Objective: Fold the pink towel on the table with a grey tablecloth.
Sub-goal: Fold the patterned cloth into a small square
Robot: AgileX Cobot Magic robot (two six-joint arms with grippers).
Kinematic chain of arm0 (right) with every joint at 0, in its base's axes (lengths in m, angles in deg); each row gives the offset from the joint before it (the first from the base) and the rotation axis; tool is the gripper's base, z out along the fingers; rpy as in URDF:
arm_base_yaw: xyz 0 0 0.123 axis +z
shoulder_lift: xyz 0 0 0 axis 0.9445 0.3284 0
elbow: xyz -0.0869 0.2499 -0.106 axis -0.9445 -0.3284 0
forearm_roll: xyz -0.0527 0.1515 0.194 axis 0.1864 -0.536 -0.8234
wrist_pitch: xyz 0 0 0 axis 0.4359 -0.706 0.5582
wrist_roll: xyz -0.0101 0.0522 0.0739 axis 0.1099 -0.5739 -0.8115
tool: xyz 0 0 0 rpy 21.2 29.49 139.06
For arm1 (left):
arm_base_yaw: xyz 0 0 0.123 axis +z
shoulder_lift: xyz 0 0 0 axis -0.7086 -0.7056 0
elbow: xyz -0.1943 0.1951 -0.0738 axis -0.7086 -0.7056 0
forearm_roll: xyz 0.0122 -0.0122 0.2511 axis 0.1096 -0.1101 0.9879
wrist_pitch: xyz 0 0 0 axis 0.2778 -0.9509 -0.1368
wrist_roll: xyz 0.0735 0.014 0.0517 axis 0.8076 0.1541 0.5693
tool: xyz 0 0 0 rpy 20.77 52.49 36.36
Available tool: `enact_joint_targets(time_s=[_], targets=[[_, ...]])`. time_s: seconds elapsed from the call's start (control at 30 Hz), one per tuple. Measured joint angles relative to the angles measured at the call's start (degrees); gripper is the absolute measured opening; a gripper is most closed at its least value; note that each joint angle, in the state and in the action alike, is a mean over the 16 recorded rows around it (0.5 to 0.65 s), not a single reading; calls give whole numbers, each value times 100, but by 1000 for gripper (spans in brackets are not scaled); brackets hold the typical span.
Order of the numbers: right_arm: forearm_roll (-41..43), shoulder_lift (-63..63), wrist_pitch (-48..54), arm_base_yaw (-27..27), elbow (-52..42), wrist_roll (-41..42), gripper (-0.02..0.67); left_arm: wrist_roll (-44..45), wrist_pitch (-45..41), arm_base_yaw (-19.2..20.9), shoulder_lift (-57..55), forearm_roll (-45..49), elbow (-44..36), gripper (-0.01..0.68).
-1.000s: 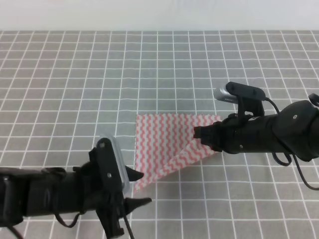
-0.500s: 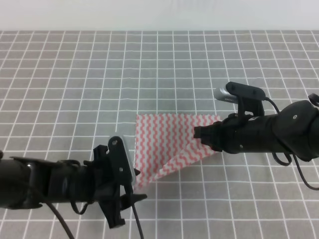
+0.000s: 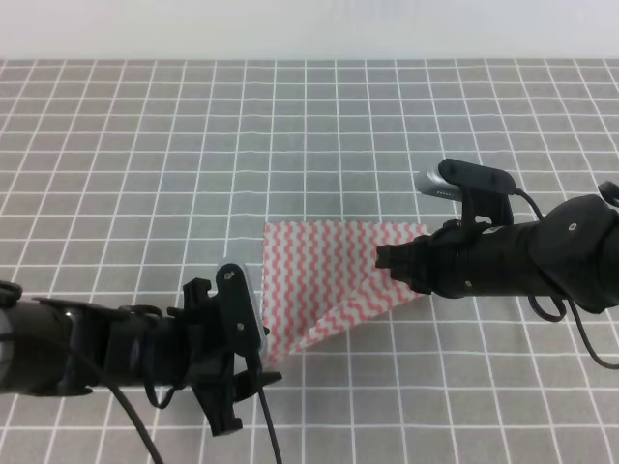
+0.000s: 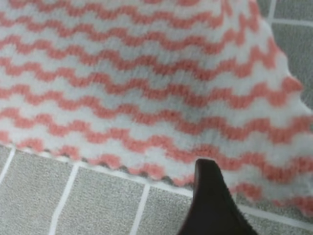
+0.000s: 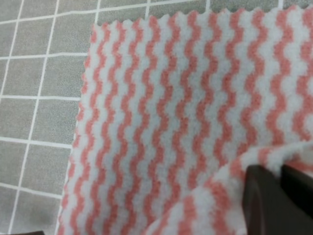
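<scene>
The pink towel (image 3: 324, 275) lies on the table with a grey tablecloth (image 3: 145, 145), its right part folded over diagonally. My right gripper (image 3: 385, 258) is shut on the raised fold of the towel; in the right wrist view the dark fingers (image 5: 261, 196) pinch the cloth (image 5: 171, 98). My left gripper (image 3: 267, 354) is open at the towel's lower left corner, low over the cloth. In the left wrist view one dark finger (image 4: 210, 196) sits at the towel's serrated edge (image 4: 146, 83); the other finger is out of view.
The grey gridded cloth (image 4: 39, 196) extends all around the towel. A white wall edge (image 3: 309, 29) runs along the back. Both arms' cables hang near the front edge.
My left gripper has moved right and back toward the towel's lower left corner. The right gripper and the towel have stayed still.
</scene>
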Motion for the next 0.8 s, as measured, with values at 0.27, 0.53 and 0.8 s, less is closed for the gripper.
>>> enact_joint_targets(time_s=[0.27,0.53,0.8], targets=[[0,0,8,0,0,0,-13,16,97,1,-10,21,35,242],[-1,-6,9,-8,0,0,-13,-146,92,1,1,21,101,77],[-26,-6,-9,-112,0,0,-13,-1130,98,0,24,-1,410,5]])
